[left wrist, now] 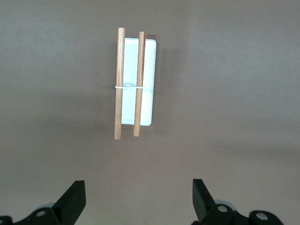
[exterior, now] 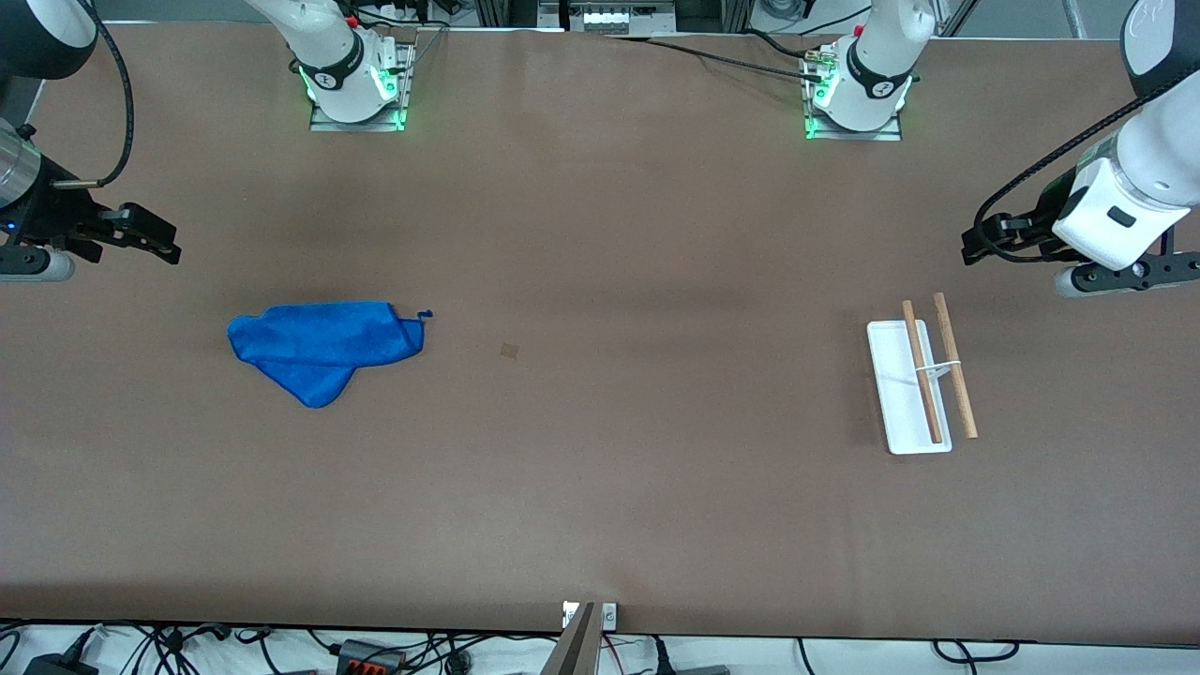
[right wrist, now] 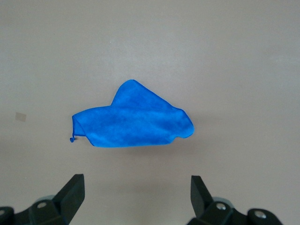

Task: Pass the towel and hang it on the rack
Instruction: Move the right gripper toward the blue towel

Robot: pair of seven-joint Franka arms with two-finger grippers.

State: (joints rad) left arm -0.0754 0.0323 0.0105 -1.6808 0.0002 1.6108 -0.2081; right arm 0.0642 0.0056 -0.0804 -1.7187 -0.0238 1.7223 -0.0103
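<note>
The left gripper (left wrist: 136,201) hangs in the air at the left arm's end of the table (exterior: 600,487), its two dark fingers (left wrist: 72,199) spread wide with nothing between them. Seen from its wrist camera, the rack (left wrist: 133,84) lies on the bare brown surface ahead of the open fingers, well apart from them and roughly in line with the gap. The rack stands on a flat white rectangular base, with two parallel light-brown wooden rods carried side by side above it on a thin white support that crosses them near their middle; nothing hangs on the rods.

The right gripper (right wrist: 136,199) hangs in the air at the right arm's end of the table, its fingers (right wrist: 70,197) likewise spread wide and pinching nothing. From its wrist camera the towel (right wrist: 133,122), a bright blue cloth, lies crumpled flat on the table ahead of the open fingers, clear of them, with a small loop or tag sticking out at one corner.

In the front view the towel (exterior: 323,345) sits below the right gripper (exterior: 155,242) toward the table's middle, and the rack (exterior: 923,380) sits below the left gripper (exterior: 980,246). Towel and rack are well apart, and a small brownish mark (exterior: 509,351) on the table lies between them, much closer to the towel
</note>
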